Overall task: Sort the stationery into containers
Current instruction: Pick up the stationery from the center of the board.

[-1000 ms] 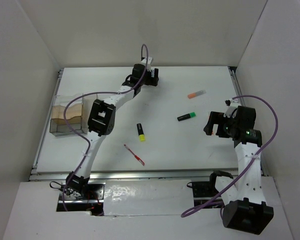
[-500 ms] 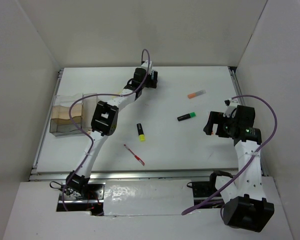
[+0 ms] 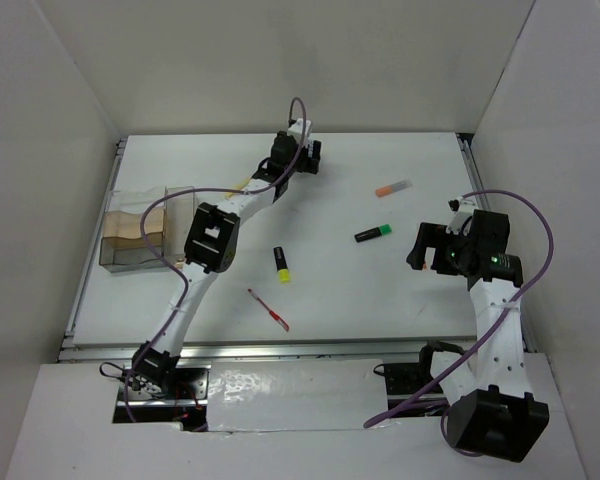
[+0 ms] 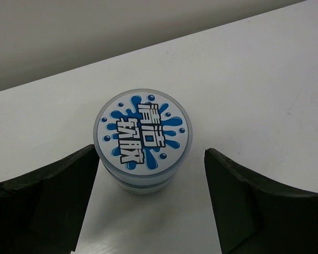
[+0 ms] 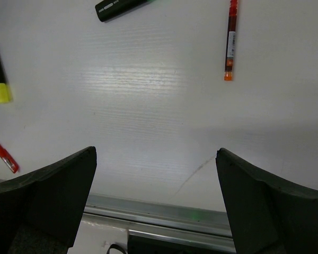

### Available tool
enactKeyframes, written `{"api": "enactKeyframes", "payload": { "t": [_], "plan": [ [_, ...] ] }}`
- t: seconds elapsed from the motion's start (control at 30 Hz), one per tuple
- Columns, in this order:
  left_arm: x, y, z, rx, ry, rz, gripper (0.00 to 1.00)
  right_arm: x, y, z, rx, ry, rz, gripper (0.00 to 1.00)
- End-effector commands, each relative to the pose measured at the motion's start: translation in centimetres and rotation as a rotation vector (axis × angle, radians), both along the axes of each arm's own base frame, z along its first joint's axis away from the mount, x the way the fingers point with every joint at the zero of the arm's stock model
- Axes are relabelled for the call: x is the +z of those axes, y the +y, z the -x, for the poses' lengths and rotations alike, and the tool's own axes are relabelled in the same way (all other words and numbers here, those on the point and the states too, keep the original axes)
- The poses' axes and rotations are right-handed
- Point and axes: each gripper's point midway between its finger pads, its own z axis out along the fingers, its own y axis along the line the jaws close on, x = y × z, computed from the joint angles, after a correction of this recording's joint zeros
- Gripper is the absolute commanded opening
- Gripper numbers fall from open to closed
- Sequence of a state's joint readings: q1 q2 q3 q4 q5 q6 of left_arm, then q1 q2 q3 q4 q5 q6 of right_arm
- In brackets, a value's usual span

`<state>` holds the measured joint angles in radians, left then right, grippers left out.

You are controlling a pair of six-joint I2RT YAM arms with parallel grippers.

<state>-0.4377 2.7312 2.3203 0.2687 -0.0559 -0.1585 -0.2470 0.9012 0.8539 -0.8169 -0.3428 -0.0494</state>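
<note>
Left gripper [image 3: 304,156] has edged farther from its base. We note jaws wide, empty. The round tub [image 4: 143,135] stands upright on the far side, centred just ahead between them; left arm nearer.

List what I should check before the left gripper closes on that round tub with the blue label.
1. The left gripper is open: ok.
2. The blue-labelled tub lies between its fingers: ok.
3. The tub stands upright, lid on: ok.
4. The fingers are low enough to catch the tub's side: cannot tell.
5. The right gripper is away from the tub, open over the table: ok.
</note>
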Motion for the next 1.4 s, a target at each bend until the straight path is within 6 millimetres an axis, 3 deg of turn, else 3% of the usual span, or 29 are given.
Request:
{"api": "enactKeyframes", "payload": {
  "t": [0.0,0.07,0.23,0.33,0.4,0.57,0.67,0.93,1.17,1.23,1.27,1.3,1.37],
  "plan": [
    [4.9,-0.7,-1.0,-0.005,-0.134,0.04,0.88,1.0,-0.6,-1.0,-0.016,-0.046,0.02,1.0],
    [4.7,-0.6,-1.0,0.004,-0.134,0.036,0.85,0.9,-0.6,-1.0,-0.015,-0.043,0.02,1.0],
    [5.0,0.4,-1.4,0.035,-0.134,0.057,0.65,0.8,-0.7,-1.1,-0.019,-0.038,0.019,1.0],
    [5.8,0.8,-1.3,0.05,-0.133,0.07,0.51,0.7,-0.7,-1.1,-0.019,-0.034,0.017,0.99],
    [7.5,1.0,-0.9,0.05,-0.151,0.075,0.41,0.7,-0.6,-1.1,-0.017,-0.032,0.016,0.99],
    [10.4,2.3,1.8,0.027,-0.139,0.06,0.11,0.9,-0.6,-1.0,-0.014,-0.041,0.018,0.99],
    [11.9,3.6,4.1,0.005,-0.104,0.078,0.01,1.0,-0.6,-0.9,-0.011,-0.048,0.018,0.99],
    [15.5,9.4,9.1,0.005,-0.026,0.137,0.0,1.4,-0.3,-0.7,0.003,-0.067,0.018,0.98],
    [21.3,14.8,14.1,0.026,-0.056,0.192,0.0,2.0,-0.1,-0.5,0.013,-0.101,0.021,0.98],
    [23.1,17.6,16.4,0.066,-0.073,0.195,0.0,2.2,0.0,-0.4,0.016,-0.116,0.025,0.98],
    [22.9,18.8,17.4,0.083,-0.05,0.191,0.0,2.3,0.0,-0.4,0.02,-0.122,0.026,0.98],
    [23.8,21.4,18.9,0.125,-0.062,0.194,0.0,2.3,0.1,-0.3,0.023,-0.124,0.024,0.98],
    [24.4,23.9,21.7,0.147,-0.067,0.18,0.0,2.5,0.2,-0.2,0.025,-0.134,0.026,0.98]
  ]
}}
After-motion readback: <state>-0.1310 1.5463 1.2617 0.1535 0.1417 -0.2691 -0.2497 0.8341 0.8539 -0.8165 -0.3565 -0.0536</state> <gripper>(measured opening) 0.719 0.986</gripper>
